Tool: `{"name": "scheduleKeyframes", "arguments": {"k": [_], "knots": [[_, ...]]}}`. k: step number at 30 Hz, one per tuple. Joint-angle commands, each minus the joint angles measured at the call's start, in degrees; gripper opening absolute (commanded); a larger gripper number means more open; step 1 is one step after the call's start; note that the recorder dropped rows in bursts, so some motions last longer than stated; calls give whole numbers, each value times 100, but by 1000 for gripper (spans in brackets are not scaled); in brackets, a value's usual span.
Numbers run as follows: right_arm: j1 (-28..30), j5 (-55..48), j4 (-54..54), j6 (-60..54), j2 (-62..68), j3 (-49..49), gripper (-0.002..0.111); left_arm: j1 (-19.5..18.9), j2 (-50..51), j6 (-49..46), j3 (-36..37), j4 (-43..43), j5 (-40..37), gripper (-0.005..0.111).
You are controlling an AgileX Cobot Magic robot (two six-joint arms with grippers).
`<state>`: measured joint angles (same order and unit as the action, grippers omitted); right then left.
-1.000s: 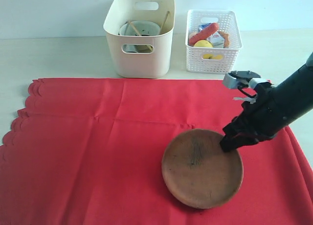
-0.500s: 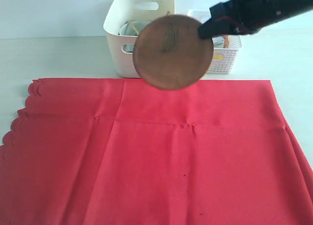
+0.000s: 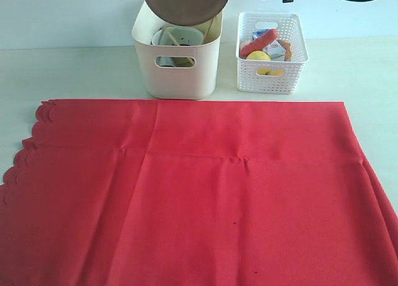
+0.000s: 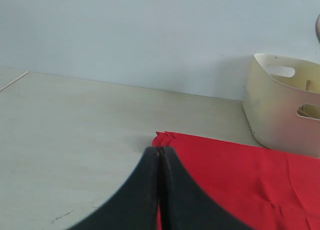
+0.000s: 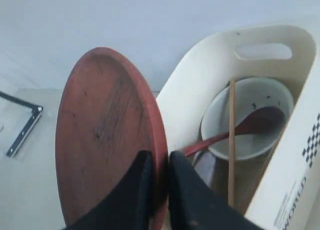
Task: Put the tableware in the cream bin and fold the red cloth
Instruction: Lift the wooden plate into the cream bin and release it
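Plate (image 3: 185,3) — brown, wooden, tilted on edge — hangs over the mouth of the cream bin (image 3: 180,74). It is clamped at its rim by the right end effector (image 5: 160,165), one finger on each face. That arm reaches in from the top of the exterior view, mostly out of frame. The left end effector (image 4: 158,157) has its fingers pressed together with nothing between them, raised well above the desk, away from the red cloth (image 3: 186,193).

Inside the bin sit a pale bowl (image 5: 250,110), a dark spoon (image 5: 252,121) resting in it, and a chopstick (image 5: 231,140) leaning upright. Just beside the bin stands a white lattice basket (image 3: 270,81) holding a lemon (image 3: 259,56) and other foods. The cloth lies spread out on the pale desk (image 3: 74,68) in front of both containers — creased and unfolded. A plain light wall (image 3: 62,12) runs behind.
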<state>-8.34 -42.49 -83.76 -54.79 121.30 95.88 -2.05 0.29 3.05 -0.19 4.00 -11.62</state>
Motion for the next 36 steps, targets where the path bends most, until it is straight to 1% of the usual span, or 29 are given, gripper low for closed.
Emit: {"name": "scheduleKeyframes", "arguments": {"k": [1, 6, 9, 11, 13, 16, 21, 23, 25, 31, 34, 36], "knots": [[2, 102, -464, -16, 644, 866, 0, -10, -29, -32, 19, 20, 15, 0], [-29, 61, -494, 105, 1265, 1741, 0, -10, -29, -32, 19, 20, 15, 0], [-95, 126, -455, 253, 1451, 1997, 0, -10, -29, -32, 19, 20, 15, 0], [-104, 326, -375, 253, 1481, 2047, 3, -10, -29, -32, 19, 20, 15, 0], [-117, 583, -319, 253, 1481, 2047, 8, -10, -29, -32, 19, 20, 15, 0], [-117, 734, -270, 253, 1481, 2047, 20, -10, -29, -32, 19, 20, 15, 0], [-129, 697, -270, 253, 1481, 2047, 45, -10, -29, -32, 19, 20, 15, 0], [-129, 597, -270, 253, 1481, 2047, 52, -10, -29, -32, 19, 20, 15, 0], [-129, 435, -270, 253, 1481, 2047, 56, -10, -29, -32, 19, 20, 15, 0], [64, -548, -184, 241, 1356, 2047, 58, -10, -29, -32, 19, 20, 15, 0], [263, -1013, 241, 241, 1237, 2047, 58, -10, -29, -32, 19, 20, 15, 0], [382, -1187, 693, 316, 1132, 2047, 55, -10, -29, -32, 19, 20, 15, 0]]}}
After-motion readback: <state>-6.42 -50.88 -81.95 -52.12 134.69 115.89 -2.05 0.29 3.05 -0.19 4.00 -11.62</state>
